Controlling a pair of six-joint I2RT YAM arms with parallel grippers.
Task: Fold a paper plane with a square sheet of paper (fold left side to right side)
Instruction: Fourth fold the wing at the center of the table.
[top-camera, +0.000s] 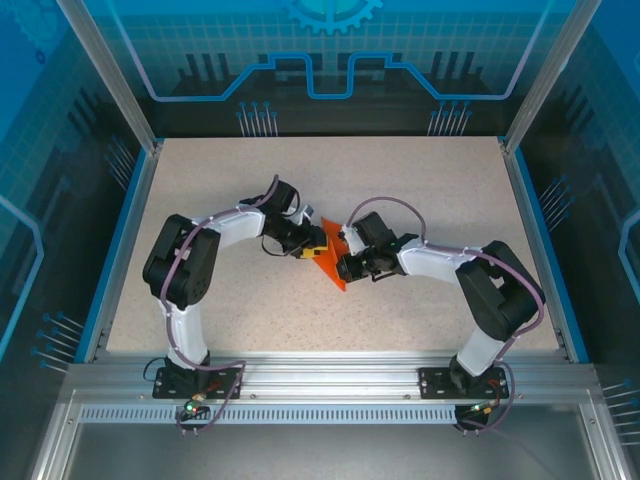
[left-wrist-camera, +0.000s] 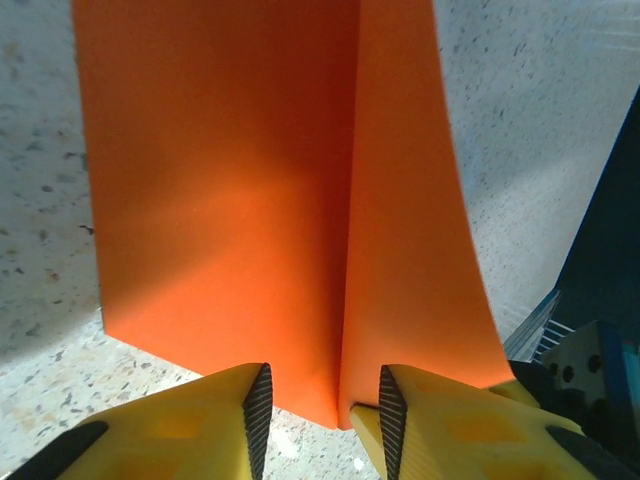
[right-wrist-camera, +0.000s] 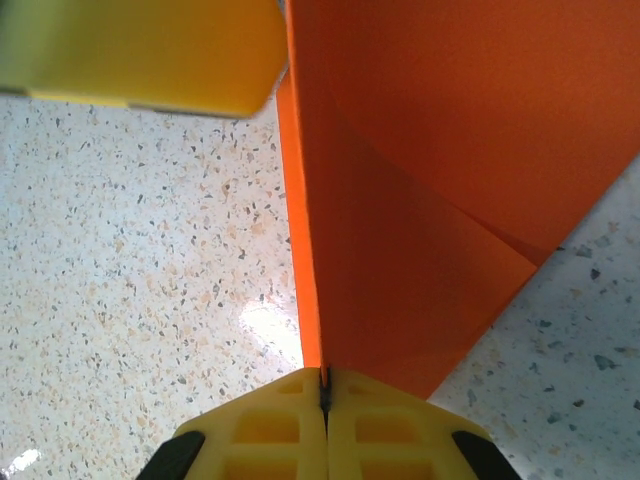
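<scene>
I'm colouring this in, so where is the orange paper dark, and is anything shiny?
Left wrist view: the paper glows in the middle of its wide flap and goes darker along the fold. Right wrist view: a white shiny spot sits on the speckled table beside the paper's edge.

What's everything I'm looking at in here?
sheet of paper: one, bright orange, partly folded, mid-table between the grippers.
table: one, speckled beige, blue-edged.
enclosure walls: several, blue-patterned panels, around the table.
metal rail: one, silver, near edge, under the arm bases.
left arm, right arm: one each, white and black, reaching inward.
left gripper: one, yellow fingers, open, astride the paper's crease.
right gripper: one, yellow fingers, shut on the paper's edge.
</scene>
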